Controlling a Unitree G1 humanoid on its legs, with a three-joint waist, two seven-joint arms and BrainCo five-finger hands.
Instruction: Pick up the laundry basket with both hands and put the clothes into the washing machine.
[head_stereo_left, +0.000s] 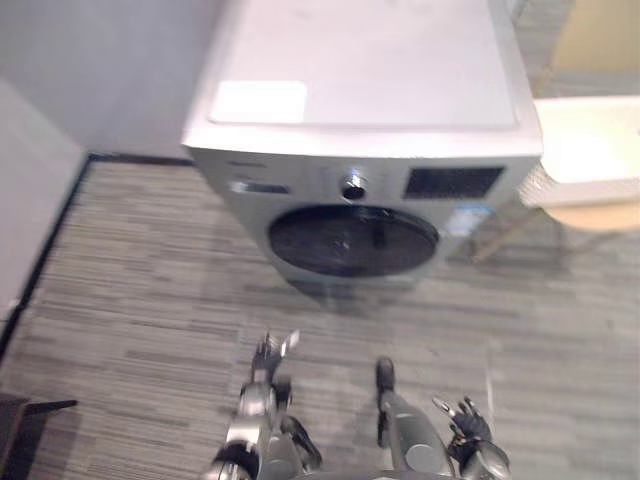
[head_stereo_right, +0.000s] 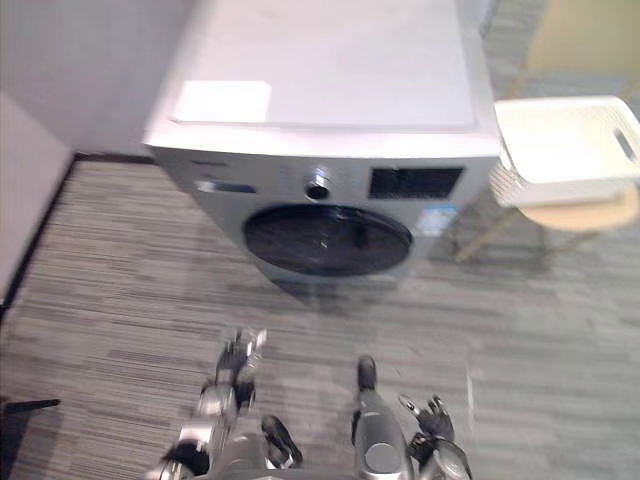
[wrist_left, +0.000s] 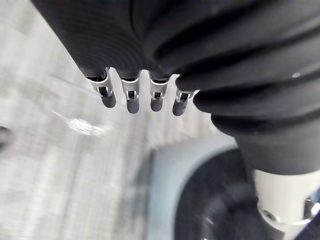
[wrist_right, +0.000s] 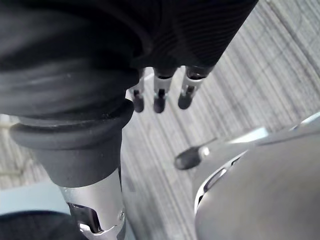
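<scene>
— Where are we finding the laundry basket (head_stereo_right: 520, 183)?

— We are seeing it sitting on the small round table (head_stereo_right: 595, 212) just beside the washing machine (head_stereo_right: 320, 130), on the robot's right. It is seeming to overhang the table's edge on the machine's side. Whether clothes are lying inside, we cannot tell.

— And the hands?

— Both are hanging low over the floor (head_stereo_left: 130, 300), well apart from the basket. The left robot hand (head_stereo_left: 268, 355) is showing straight, relaxed fingers and carrying nothing. The right robot hand (head_stereo_left: 468, 420) is likewise slack and empty.

— How are we expecting it to handle?

— We are judging it a light, stiff plastic shell with meshed walls, smooth and rather slippery. It is looking bulky enough to tip if we take it by one side. We are eyeing the handle slot (head_stereo_right: 626, 146) in the end away from the machine. A matching slot is probably sitting opposite, so we are planning one hand per end.

— The door (head_stereo_right: 328, 240)?

— It is looking closed, so we are counting on opening it too.
</scene>
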